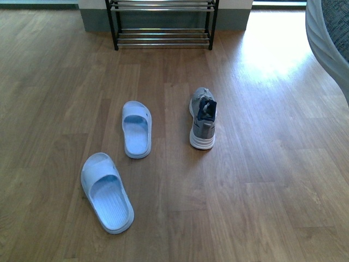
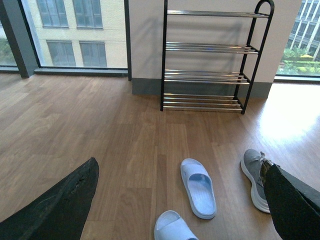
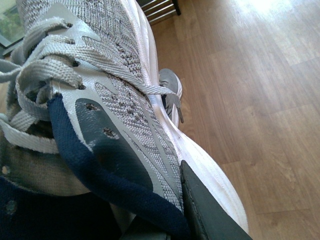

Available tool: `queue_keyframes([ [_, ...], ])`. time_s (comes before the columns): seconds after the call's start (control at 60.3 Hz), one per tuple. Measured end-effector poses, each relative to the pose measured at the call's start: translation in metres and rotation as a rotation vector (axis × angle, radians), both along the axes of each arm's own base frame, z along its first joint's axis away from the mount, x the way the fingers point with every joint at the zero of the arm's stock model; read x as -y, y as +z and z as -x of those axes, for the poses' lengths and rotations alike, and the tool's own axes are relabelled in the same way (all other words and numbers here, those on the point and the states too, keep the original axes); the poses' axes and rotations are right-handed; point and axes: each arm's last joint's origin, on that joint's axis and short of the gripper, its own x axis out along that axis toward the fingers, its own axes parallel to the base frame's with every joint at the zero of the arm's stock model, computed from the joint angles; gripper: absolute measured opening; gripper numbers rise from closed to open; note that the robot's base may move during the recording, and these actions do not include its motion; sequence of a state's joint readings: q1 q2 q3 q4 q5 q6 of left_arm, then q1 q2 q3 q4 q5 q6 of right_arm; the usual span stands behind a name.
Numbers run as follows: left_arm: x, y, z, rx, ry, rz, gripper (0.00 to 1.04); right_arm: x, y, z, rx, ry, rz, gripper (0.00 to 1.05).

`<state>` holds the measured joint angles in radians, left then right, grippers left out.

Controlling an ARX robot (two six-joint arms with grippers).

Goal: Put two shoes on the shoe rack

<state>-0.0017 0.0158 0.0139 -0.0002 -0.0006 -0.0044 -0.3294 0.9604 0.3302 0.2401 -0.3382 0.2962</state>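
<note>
While right pincer (image 3: 165, 220) clamps one sneaker (image 3: 115, 100) at collar, other sneaker (image 1: 203, 117) sits on floor (image 1: 262, 180), well short of shoe rack (image 1: 162, 24). Empty left pincer (image 2: 179, 167) spread wide. Step, likely: carrying first shoe; next calls for forward reach, level set-down on rods.

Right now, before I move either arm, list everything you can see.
floor sneaker: one, grey with white sole, on the floor right of the slippers.
held sneaker: one, grey mesh, white sole, in the right gripper.
slippers: two, light blue, on the floor; the second lies nearer the robot.
shoe rack: one, black frame, chrome rods, against the far wall.
floor: brown wood.
windows: beside the rack's wall.
left gripper: open, holding nothing.
right gripper: shut on the held sneaker.
</note>
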Motion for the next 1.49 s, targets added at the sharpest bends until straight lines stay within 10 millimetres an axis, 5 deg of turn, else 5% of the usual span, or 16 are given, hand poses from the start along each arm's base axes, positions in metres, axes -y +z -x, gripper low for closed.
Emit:
queue_keyframes([
  [1.493,0.0,0.0,0.0,0.0,-0.002,0.0,0.95,0.0013,-0.0003,0.0004,-0.002,-0.017,0.001,0.01],
])
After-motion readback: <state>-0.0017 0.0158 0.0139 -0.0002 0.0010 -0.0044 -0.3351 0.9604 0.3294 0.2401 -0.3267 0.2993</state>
